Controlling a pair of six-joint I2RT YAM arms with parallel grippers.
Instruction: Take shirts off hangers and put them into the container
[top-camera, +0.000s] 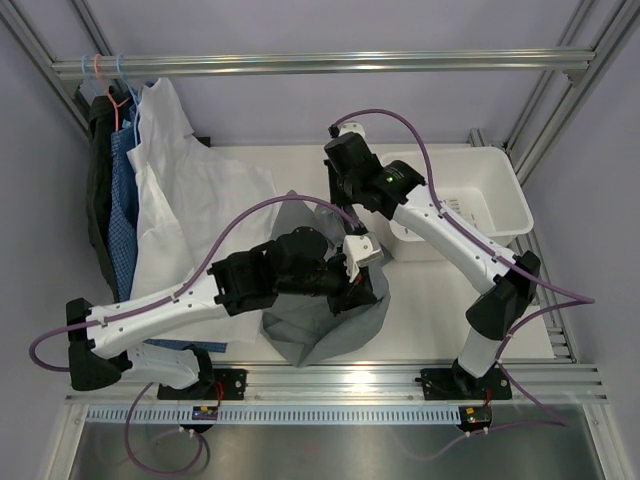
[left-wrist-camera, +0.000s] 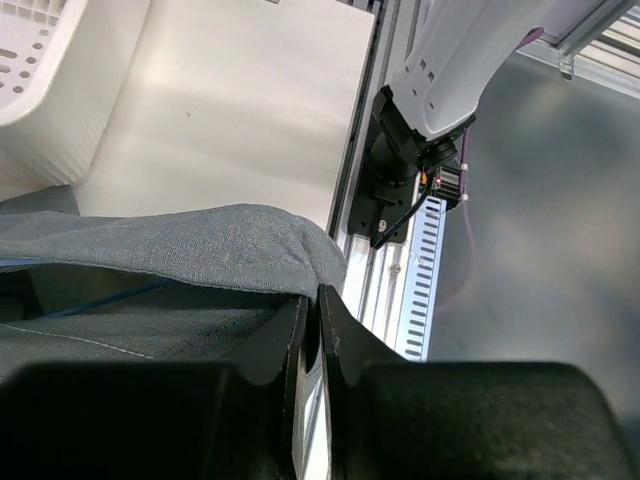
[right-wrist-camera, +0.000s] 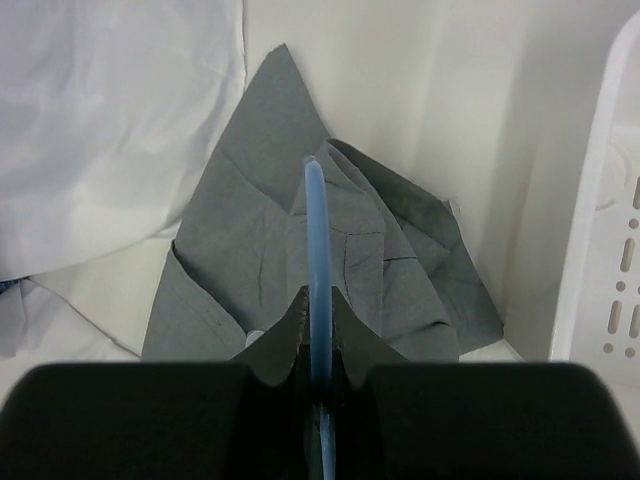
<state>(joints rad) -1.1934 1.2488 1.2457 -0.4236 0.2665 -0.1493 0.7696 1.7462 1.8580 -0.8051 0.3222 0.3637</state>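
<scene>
Right wrist, gripper (right-wrist-camera: 319, 300) pinching blue hanger (right-wrist-camera: 316, 230), grey shirt (right-wrist-camera: 240, 250)

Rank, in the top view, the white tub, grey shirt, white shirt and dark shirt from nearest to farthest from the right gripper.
1. grey shirt, directly under the right gripper.
2. white tub, just to its right.
3. white shirt, to the left.
4. dark shirt, far left, hanging from the rail.
</scene>
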